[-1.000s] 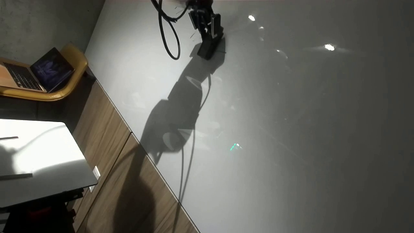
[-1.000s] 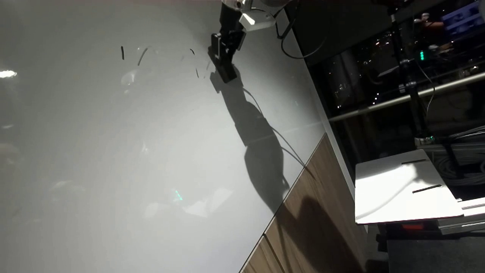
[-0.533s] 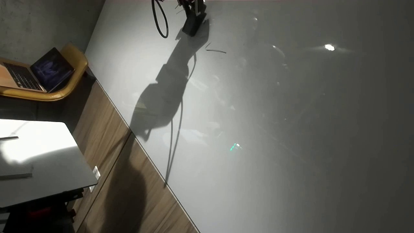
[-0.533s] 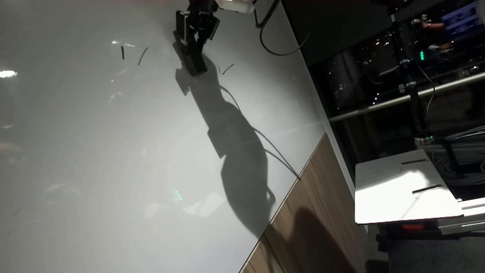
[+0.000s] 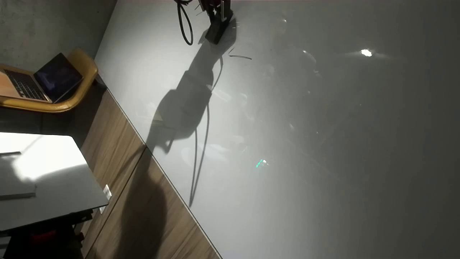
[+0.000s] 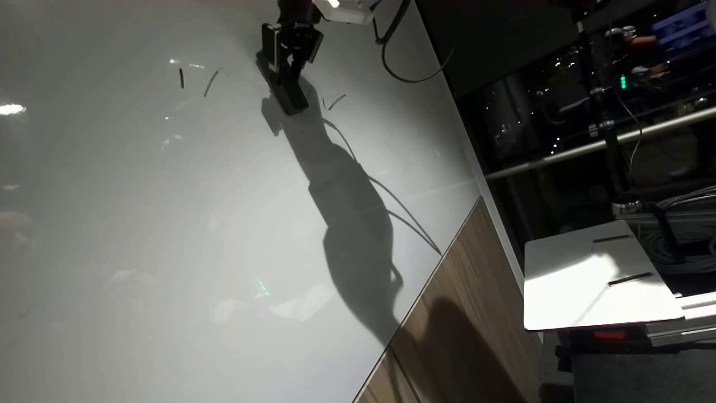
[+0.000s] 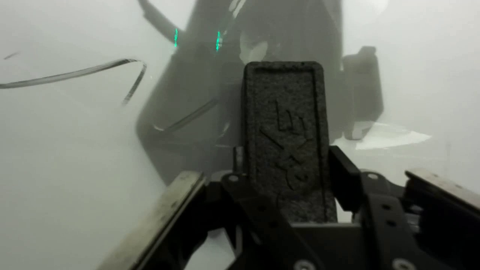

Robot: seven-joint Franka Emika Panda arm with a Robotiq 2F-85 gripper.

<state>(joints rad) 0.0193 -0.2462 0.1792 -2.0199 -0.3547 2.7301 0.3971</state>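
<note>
Gripper [image 7: 288, 159]: black, two-fingered; it was drawn in on a dark grey block [image 7: 283, 108], with fingers [image 7: 345, 180] along the block's left and right sides in the wrist view.

Block: oblong, coarse-textured, rimmed; its visible face bore grooved marks. The near end sat between the fingers, the far end projected beyond them.

Position: the block was at a glossy white board [image 5: 305, 180], close to the surface; whether it touched could not be told.

Markings: a dark hooked line [image 7: 71, 75] lay left of the block in the wrist view, apart from it, with a fainter grey streak [image 7: 191, 114] between the two. In an exterior view, a short black stroke [image 6: 181, 78] and a thinner slanted stroke [image 6: 211, 83] showed left of the block.

Shadow [image 6: 358, 224]: long, grey; it fell across the board and onto the adjoining wood-grained panel [image 5: 111, 136].

Surroundings: at left in an exterior view, a laptop [image 5: 25, 84] with raised screen rested on a yellow chair [image 5: 88, 64]; on the near left was a white-topped table [image 5: 72, 187], brightly lit in part.
</note>
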